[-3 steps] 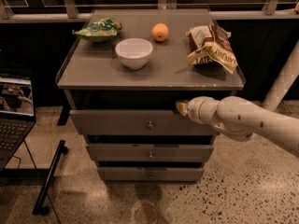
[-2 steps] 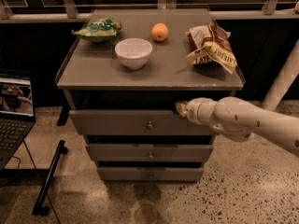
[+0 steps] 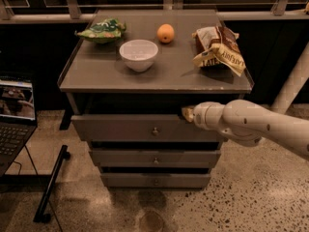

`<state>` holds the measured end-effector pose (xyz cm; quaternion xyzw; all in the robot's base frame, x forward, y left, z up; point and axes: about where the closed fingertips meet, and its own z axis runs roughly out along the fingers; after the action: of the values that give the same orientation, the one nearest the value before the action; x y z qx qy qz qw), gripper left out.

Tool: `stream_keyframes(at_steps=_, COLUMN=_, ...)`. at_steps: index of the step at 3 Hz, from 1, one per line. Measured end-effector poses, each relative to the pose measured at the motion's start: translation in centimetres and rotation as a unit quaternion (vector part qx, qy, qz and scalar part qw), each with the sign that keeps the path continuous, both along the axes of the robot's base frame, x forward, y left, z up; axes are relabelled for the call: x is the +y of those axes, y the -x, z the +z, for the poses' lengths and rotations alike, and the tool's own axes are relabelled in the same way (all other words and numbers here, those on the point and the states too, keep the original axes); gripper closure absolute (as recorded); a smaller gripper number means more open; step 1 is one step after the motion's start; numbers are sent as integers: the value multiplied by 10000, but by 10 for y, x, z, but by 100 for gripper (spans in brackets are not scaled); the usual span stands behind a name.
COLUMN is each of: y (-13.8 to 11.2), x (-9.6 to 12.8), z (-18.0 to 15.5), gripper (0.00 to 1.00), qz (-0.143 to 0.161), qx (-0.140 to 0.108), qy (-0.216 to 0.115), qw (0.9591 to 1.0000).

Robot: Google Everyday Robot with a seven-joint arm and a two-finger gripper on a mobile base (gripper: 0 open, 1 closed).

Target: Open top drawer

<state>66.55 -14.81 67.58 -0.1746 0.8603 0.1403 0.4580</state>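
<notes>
The top drawer [image 3: 120, 128] is the widest grey-brown front under the cabinet's top, with a small round metal knob [image 3: 155, 131] at its centre. It stands a little way out from the cabinet, with a dark gap above it. My gripper [image 3: 187, 113] is at the end of the white arm [image 3: 251, 124] coming in from the right. Its tip sits at the drawer's upper edge, right of the knob.
Two narrower drawer fronts [image 3: 154, 157] lie below. On the cabinet top [image 3: 96, 71] are a white bowl [image 3: 138, 54], an orange [image 3: 165, 33], a green chip bag [image 3: 102, 30] and a brown snack bag [image 3: 219, 48]. A laptop [image 3: 14, 115] sits at the left, a black stand [image 3: 50, 187] on the floor.
</notes>
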Motion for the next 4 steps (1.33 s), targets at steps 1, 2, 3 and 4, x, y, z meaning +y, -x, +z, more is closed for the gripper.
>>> stream_keyframes(at_steps=1, y=6, x=-5, z=-2, gripper=100, qz=-67, qx=133, qy=-19, qw=9999)
stream_keyframes(at_steps=2, y=16, x=-12, z=-3, gripper=100, qz=-153, qx=298, qy=-68, qw=9994)
stream_keyframes(at_steps=3, y=27, x=-21, z=-3, gripper=100, qz=-248, qx=467, qy=-114, qw=9985)
stream_keyframes(at_steps=4, y=41, x=-28, z=0, gripper=100, qz=-336, qx=665, qy=-206, qw=9970)
